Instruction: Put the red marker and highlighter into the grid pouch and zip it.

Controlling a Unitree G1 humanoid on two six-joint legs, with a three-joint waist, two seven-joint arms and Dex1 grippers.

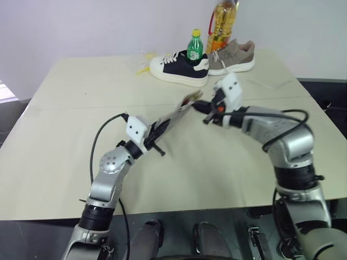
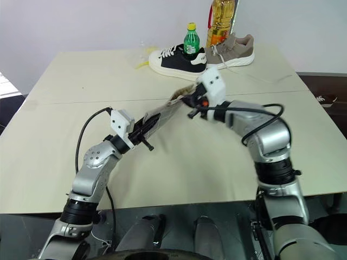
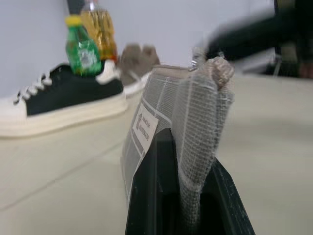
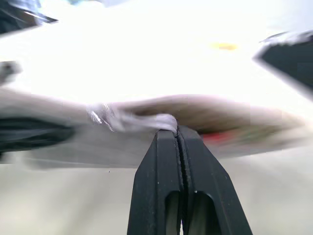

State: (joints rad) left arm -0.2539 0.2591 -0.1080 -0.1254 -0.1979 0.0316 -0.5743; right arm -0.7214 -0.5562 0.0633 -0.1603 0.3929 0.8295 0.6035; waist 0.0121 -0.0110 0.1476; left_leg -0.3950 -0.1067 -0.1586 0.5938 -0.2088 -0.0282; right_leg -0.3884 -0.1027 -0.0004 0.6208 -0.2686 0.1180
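A pale table (image 1: 65,162) spans most of the head view. At its top centre stand a black-and-white sneaker (image 1: 179,69), a grey sneaker (image 1: 234,56), a tall yellow bottle (image 1: 223,23) and a small green bottle (image 1: 195,46). In mid-frame the grid pouch (image 1: 173,117) hangs lifted off the table between both arms. The left gripper (image 3: 188,193) clamps its lower end; the right gripper (image 4: 179,134), fingers pressed together, pinches the cord at its upper edge, where a red streak (image 4: 220,135) shows.
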